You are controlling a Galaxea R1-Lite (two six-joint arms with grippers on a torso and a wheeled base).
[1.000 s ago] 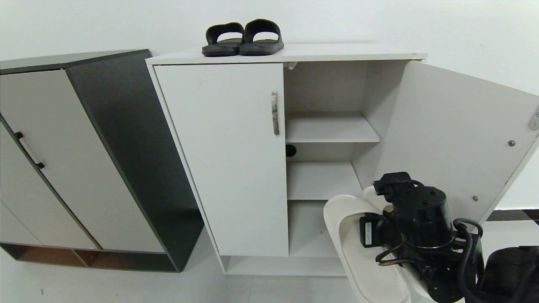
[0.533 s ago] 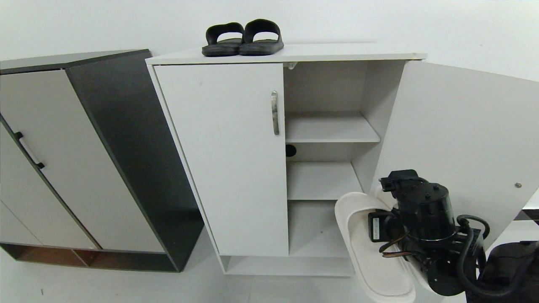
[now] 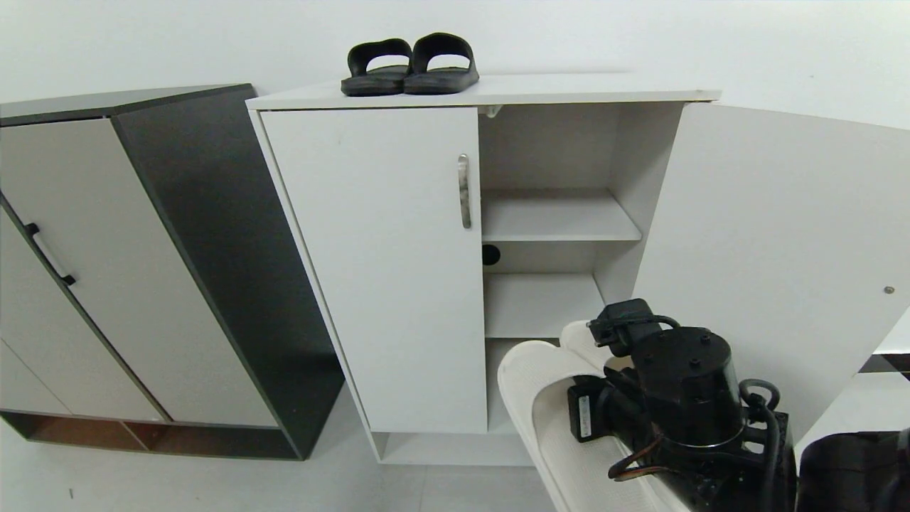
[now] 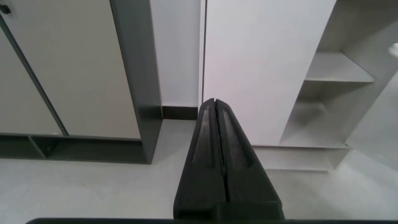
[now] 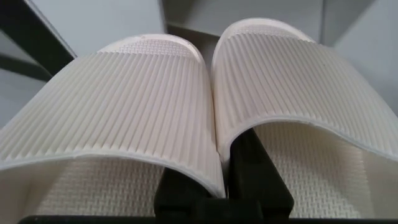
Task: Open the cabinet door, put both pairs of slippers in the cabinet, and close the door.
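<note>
Head view shows you the right door (image 3: 768,235) of the cabinet (image 3: 569,87) already open. Your right gripper (image 5: 225,165) has its jaws clamped on the white slippers (image 3: 551,419), held low, near the open side. The black slippers (image 3: 410,65) lie on the cabinet top. The left gripper (image 4: 215,124) has its jaws together, holding nothing. I judge that placing both pairs and closing the door are left for you.

On the left you've got a second cabinet (image 3: 213,249) — dark grey sides, pale doors, a black handle (image 3: 48,254) on one. Open cubbies (image 3: 85,432) run along its bottom — white wall (image 3: 711,35) behind, pale floor (image 3: 213,487) underneath.
</note>
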